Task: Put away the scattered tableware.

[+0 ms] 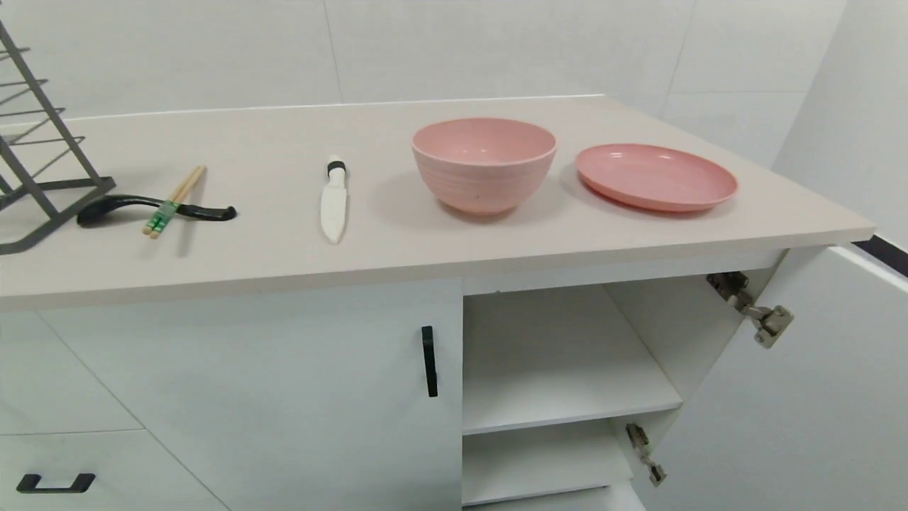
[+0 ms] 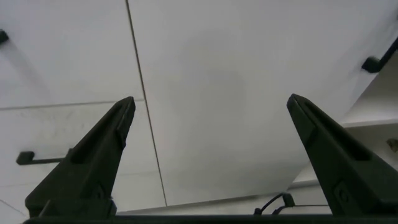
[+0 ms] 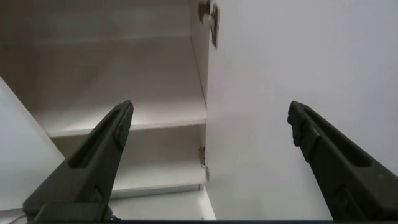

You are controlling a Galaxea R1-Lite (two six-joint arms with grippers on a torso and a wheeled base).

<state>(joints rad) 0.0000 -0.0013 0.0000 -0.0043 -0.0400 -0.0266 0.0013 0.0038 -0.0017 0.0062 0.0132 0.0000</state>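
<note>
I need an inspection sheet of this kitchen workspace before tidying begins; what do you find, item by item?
Surface: beige counter, tableware spread along it.
Job's things: pink bowl and pink plate side by side, apart; white knife; chopsticks lying across black spoon.
Clutter: nothing seen.
Grippers: left gripper open, facing closed door; right gripper open, facing the shelves.
Cables: thin black wire by left gripper's base.
Surroundings: dish rack at counter's left end; right cabinet door open.

Dish rack (image 1: 42, 142) at the bench (image 1: 425, 241) left end, cut off by the frame edge. Chopsticks (image 1: 174, 202) cover part of the black spoon (image 1: 106, 211) handle. Open cupboard door (image 1: 816, 397) is cropped right and bottom, and the lower shelf (image 1: 539, 461) is cropped at the bottom. Left hand (image 2: 210, 99) and right hand (image 3: 210, 106) finger bases are cropped.
</note>
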